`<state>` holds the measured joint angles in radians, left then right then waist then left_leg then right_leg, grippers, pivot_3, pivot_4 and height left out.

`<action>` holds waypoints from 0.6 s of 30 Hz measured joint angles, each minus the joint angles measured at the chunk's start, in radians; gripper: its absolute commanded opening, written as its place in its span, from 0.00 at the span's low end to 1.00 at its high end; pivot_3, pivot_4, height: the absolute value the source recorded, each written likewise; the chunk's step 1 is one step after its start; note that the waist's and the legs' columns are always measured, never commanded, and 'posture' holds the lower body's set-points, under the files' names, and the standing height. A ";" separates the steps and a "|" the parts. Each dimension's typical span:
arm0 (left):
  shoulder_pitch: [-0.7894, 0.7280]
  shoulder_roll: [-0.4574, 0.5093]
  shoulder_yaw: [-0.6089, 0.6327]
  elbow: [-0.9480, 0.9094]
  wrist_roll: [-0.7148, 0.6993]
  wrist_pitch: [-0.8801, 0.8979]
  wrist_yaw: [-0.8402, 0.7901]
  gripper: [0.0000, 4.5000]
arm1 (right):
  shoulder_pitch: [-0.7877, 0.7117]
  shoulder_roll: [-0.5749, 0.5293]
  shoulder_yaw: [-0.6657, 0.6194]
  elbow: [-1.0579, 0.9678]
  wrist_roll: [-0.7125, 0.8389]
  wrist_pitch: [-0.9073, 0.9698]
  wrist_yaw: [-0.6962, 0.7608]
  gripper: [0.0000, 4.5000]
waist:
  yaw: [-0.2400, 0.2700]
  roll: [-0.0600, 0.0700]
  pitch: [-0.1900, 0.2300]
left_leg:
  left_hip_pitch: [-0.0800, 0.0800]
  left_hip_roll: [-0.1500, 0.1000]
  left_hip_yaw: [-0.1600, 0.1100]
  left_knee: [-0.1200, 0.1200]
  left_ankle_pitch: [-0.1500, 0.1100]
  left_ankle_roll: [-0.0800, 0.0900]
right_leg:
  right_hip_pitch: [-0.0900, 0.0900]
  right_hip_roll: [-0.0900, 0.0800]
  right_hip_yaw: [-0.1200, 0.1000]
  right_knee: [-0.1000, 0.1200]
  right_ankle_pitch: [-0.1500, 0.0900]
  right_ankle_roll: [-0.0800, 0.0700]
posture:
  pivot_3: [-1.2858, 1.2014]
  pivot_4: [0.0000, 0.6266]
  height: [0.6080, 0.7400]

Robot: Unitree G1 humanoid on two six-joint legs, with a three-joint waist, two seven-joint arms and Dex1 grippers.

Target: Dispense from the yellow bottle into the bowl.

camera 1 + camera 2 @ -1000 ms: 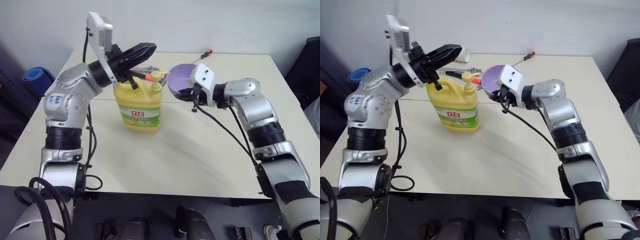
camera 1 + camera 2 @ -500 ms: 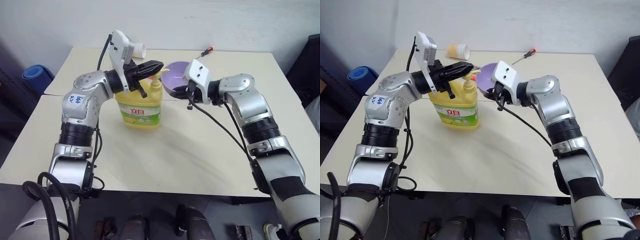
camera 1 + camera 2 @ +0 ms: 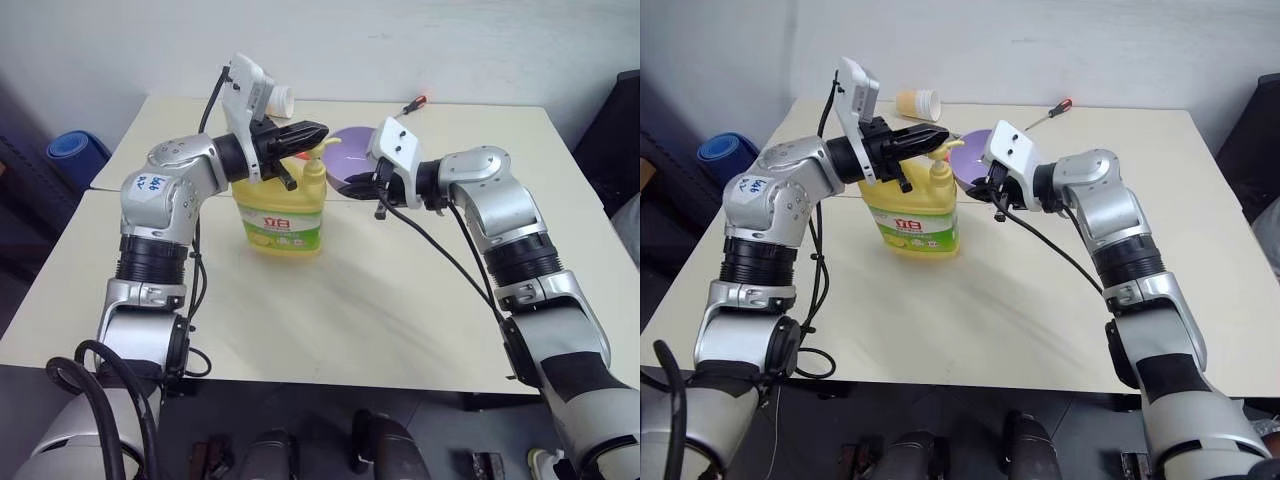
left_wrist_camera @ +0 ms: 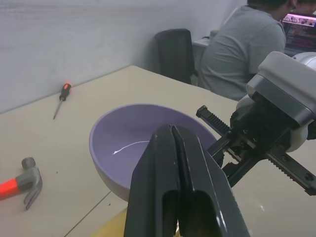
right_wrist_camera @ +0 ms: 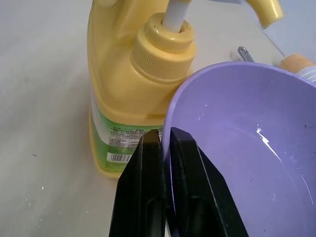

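— Lower now than a second ago: the left tool (image 3: 316, 130) has come down from above the yellow bottle (image 3: 280, 205) and sits with its two fingers pressed together right over the pump nozzle (image 3: 325, 147). I cannot tell whether it touches the pump head.

— And the right tool (image 5: 163, 148)?

— Clamped shut on the near rim of the bowl (image 3: 352, 160), one finger inside the wall and one outside. It holds the bowl tilted and raised beside the bottle, with the spout reaching toward the open mouth.

— How far along would you judge it?

— Bowl is placed, presser is placed. The bowl's inside shows only a thin white streak, no pool I can make out, so the pumping itself looks still to do.

— Room to work?

— Bottle stands on the surface (image 3: 400, 290) well in from every edge, with bare top in front of it. Behind lie a hammer (image 4: 19, 180), a screwdriver (image 3: 412, 104) and a paper cup (image 3: 917, 102), all near the far edge but apart from the bowl. A person (image 4: 237, 49) sits beyond the right side. The tightest spot is between the two tools, close together over the nozzle.
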<state>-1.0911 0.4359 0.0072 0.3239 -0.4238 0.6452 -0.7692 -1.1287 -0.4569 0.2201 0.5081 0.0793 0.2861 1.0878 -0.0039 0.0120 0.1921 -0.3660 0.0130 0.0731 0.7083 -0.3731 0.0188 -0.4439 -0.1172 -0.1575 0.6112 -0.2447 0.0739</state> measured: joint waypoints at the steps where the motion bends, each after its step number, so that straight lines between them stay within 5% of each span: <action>1: 0.001 0.008 -0.002 -0.006 0.000 0.018 -0.009 0.01 | 0.000 0.000 -0.001 0.000 0.001 0.001 0.000 0.00 | -0.001 0.000 0.000 | 0.000 0.000 0.000 0.000 0.000 0.000 | 0.000 0.000 0.000 0.000 0.000 0.000 | 0.52 0.24 1.00; 18: 0.009 0.027 -0.013 0.014 0.008 0.064 -0.064 0.01 | 0.000 0.009 -0.035 -0.015 0.001 0.008 -0.032 0.00 | -0.001 0.000 -0.001 | 0.015 0.001 -0.002 -0.003 0.000 0.000 | 0.015 0.000 0.002 -0.002 0.000 0.000 | 0.52 0.24 1.00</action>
<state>-1.0821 0.4626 -0.0055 0.3379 -0.4156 0.7094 -0.8334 -1.1283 -0.4480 0.1856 0.4931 0.0803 0.2944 1.0560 -0.0054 0.0115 0.1910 -0.3509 0.0138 0.0715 0.7049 -0.3733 0.0184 -0.4293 -0.1169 -0.1559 0.6094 -0.2449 0.0736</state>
